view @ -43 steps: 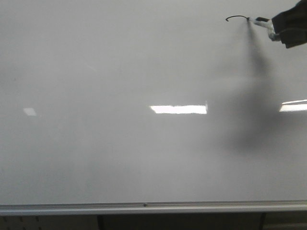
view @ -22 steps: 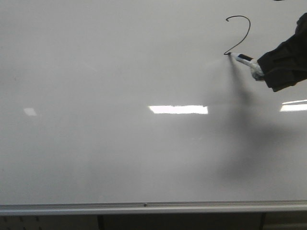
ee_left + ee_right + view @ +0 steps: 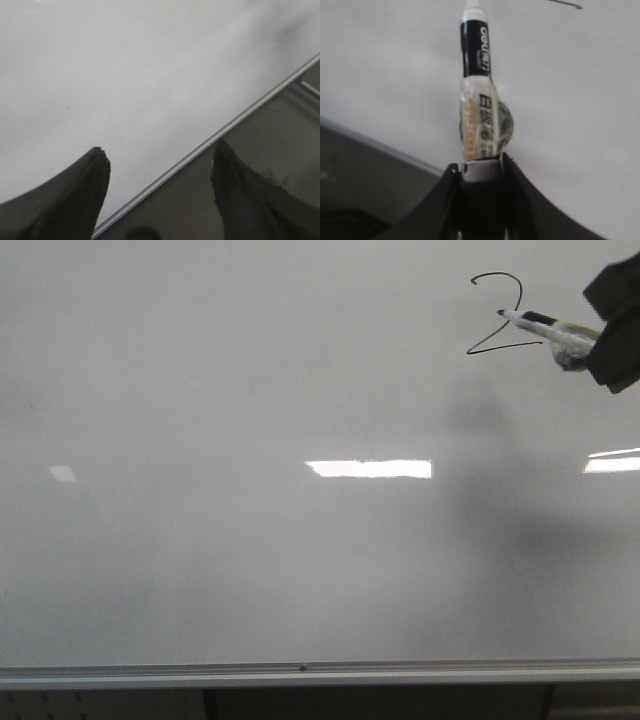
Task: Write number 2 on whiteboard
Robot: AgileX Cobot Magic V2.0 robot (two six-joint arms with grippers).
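Observation:
A thin black number 2 [image 3: 495,315] is drawn near the top right of the whiteboard [image 3: 250,440]. My right gripper [image 3: 590,340] is shut on a black-and-white marker [image 3: 540,325], whose tip points left across the digit's lower half. In the right wrist view the marker [image 3: 479,95] sticks out from between the shut fingers of the right gripper [image 3: 481,167], and a bit of black stroke [image 3: 565,4] shows beyond it. My left gripper [image 3: 160,157] is open and holds nothing, over the whiteboard's silver rail [image 3: 210,142].
The silver bottom rail [image 3: 320,673] runs along the board's lower edge, with a dark frame below it. Bright rectangular light reflections [image 3: 368,468] lie on the board's middle and right. The arm's shadow [image 3: 510,510] falls under the digit.
The marker drew the diagonal down-left, then the flat base stroke to the right, finishing the 2. The right gripper has since moved up and right, the marker tip now over the digit.

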